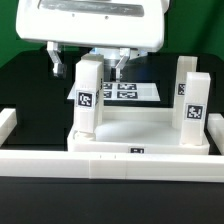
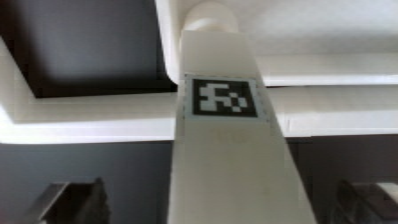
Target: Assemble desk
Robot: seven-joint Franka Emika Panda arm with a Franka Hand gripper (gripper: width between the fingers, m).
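Here the gripper (image 1: 92,62) hangs upper centre in the exterior view, jaws spread wide and grasping nothing, straddling the top of the near leg (image 1: 88,95). That leg stands upright in the tabletop's (image 1: 140,135) corner socket, centre-left; another leg (image 1: 190,100) stands at right. The tabletop is pressed against the barrier wall (image 1: 110,160), likely for bracing.

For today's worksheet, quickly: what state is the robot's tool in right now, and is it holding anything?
Tool: open, its fingers standing apart on either side of the upright leg, not clamping it; holding nothing.
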